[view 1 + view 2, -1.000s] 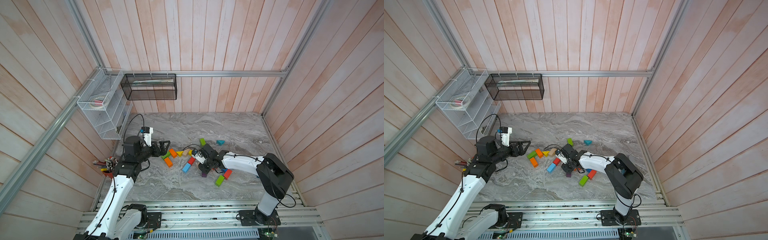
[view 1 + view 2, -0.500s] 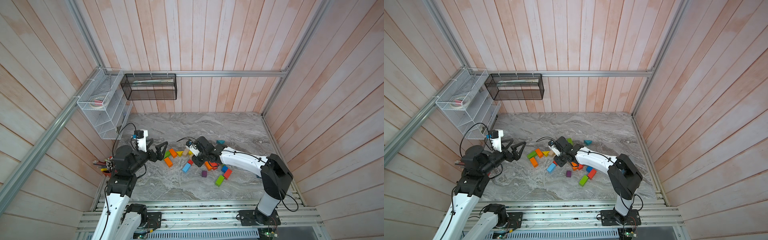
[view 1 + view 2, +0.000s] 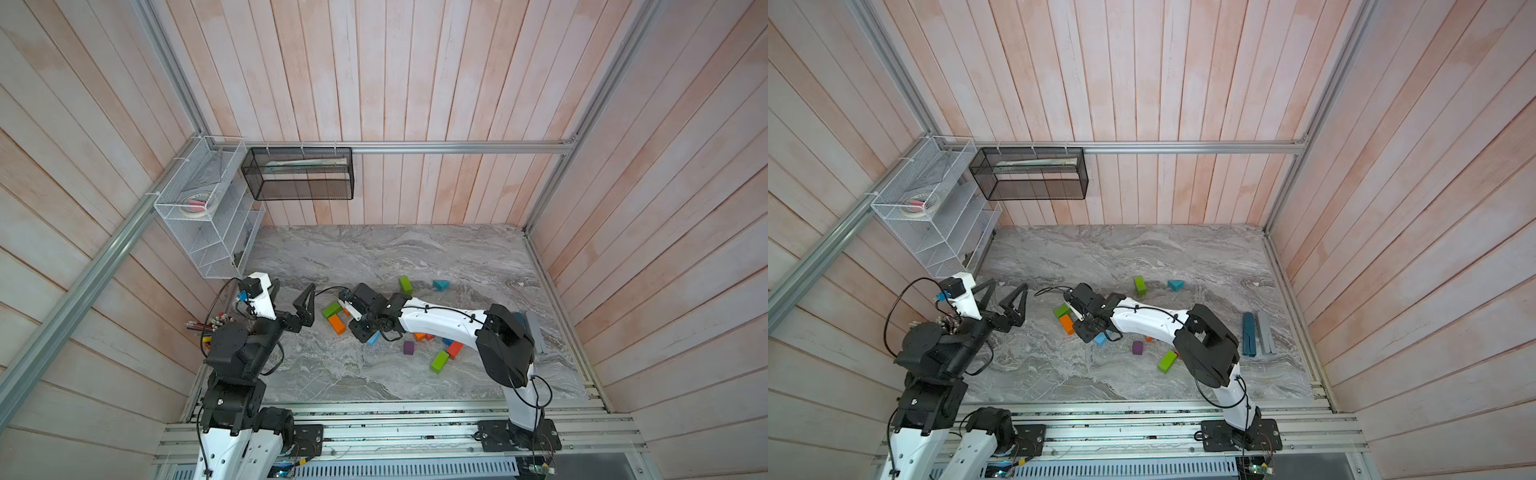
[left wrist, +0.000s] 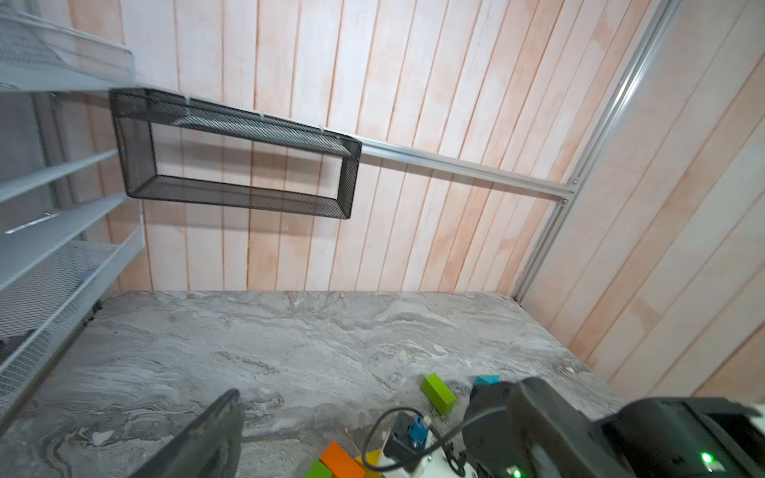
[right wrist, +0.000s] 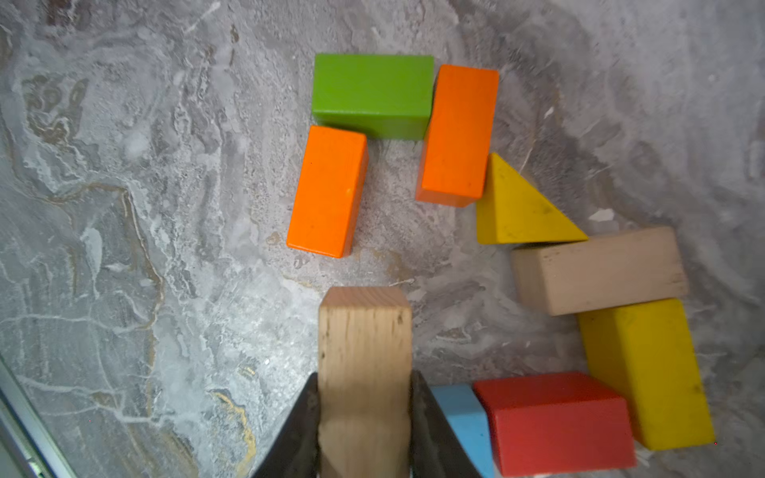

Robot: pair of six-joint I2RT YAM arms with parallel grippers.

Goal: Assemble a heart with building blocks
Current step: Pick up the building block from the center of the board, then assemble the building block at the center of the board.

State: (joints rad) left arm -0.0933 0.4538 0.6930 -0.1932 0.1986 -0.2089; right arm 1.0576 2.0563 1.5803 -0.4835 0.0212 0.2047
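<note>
Two arms work over a grey marbled surface [image 3: 374, 257]. The right pincer [image 5: 364, 397] pinches a plain wooden brick [image 5: 364, 331] by its long sides, one dark finger [image 5: 302, 426] pressed to each flank; the brick juts forward past the fingertips. Whether its free end touches the surface cannot be told. Just beyond that free end lies the nearer orange brick [image 5: 329, 190], almost straight ahead of the pincer. Farther ahead a green brick [image 5: 372, 95] lies crosswise, with the farther orange brick [image 5: 457, 134] touching its end. From there a curved row runs back toward the pincer on one side: a yellow wedge [image 5: 517, 211] touching the farther orange brick, a pale tan brick [image 5: 598, 269], a yellow brick [image 5: 645, 372], a red brick [image 5: 554, 426] and a light blue block [image 5: 463, 418], the last just beside one finger. The left pincer [image 3: 1000, 297] is spread wide, grips nothing and hangs above the surface. In both top views a second green brick [image 3: 405, 284] and a teal wedge [image 3: 440, 284] lie apart from the row, beyond the right pincer, while a purple cube [image 3: 409, 347] and a third green brick [image 3: 439, 361] lie back beside the right arm [image 3: 440, 322].
</note>
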